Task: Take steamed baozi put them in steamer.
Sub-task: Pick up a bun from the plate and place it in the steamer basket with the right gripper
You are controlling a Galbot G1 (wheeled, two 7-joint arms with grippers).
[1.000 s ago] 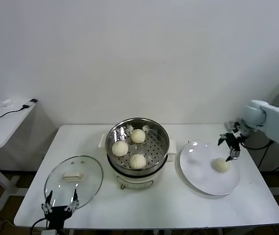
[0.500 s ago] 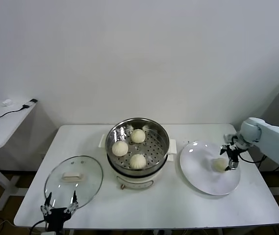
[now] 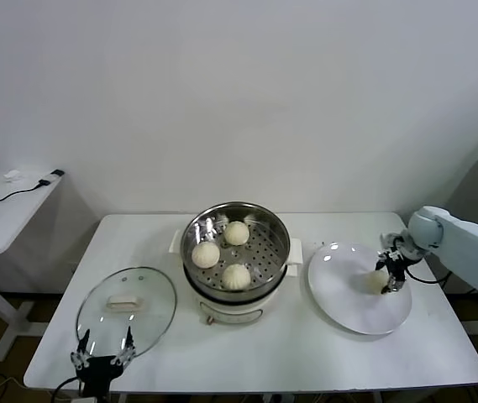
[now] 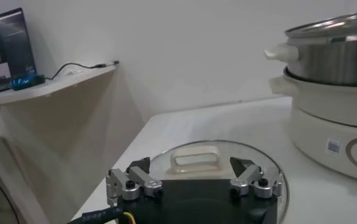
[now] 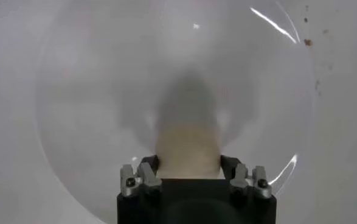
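Stainless steamer holds three steamed baozi; the fourth lies at the plate's 2 o'clock. Right gripper has descended, fingers open astride it, apparently not yet clamped. Left gripper idles open by the glass lid.

Glass lid: lying flat on white table, front-left.
White plate: sitting on table, right side.
Side desk: standing far left, cable lying on top.
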